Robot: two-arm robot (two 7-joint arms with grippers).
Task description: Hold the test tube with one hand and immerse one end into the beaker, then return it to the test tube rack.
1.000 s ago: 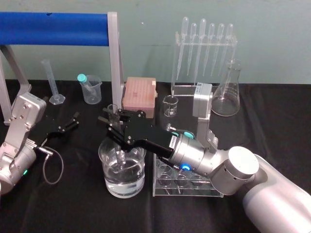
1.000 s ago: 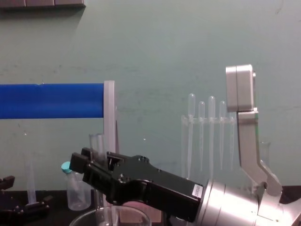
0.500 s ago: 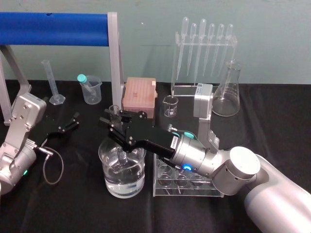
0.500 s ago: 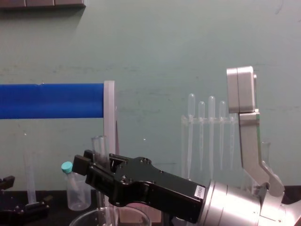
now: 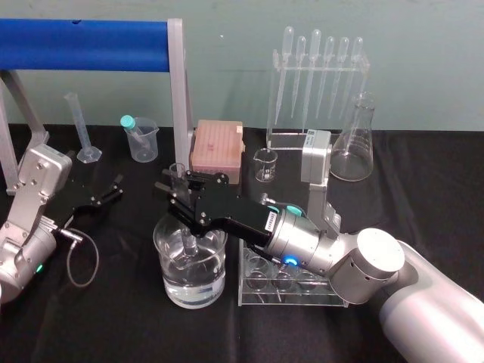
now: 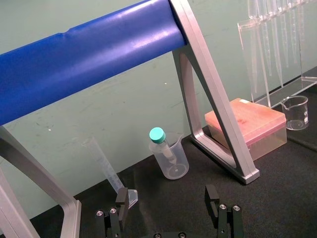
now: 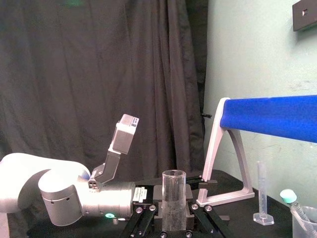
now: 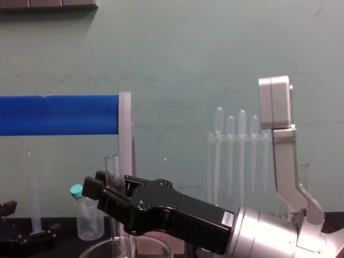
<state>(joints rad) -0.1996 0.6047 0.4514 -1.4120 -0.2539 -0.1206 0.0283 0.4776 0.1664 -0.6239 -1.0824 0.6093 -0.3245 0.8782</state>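
Honestly not much moved in the last second. In the chest view the right gripper (image 5: 181,200) dipped a hair, and for the final half second it sat pretty much dead steady. The test tube (image 7: 173,196) stayed upright the whole time, open mouth up and sticking out above the fingers. Its lower end was down inside the beaker (image 5: 214,291), in the water, near the far-left part of the rim.

My read: the dunk was basically done or right at its deepest. What was left was lifting straight up and carrying it right to the test tube rack (image 5: 291,291), which stood just beside the beaker on the near right. The lift looked like the fiddly bit, since the tube was close to the beaker wall.

The right gripper was clamped on the tube toward its upper end, a finger pressed on each side and no gap that I could see. It only touched the tube, not the beaker.

The left gripper (image 6: 166,201) was parked over on the left of the table, fingers spread wide with nothing between them.
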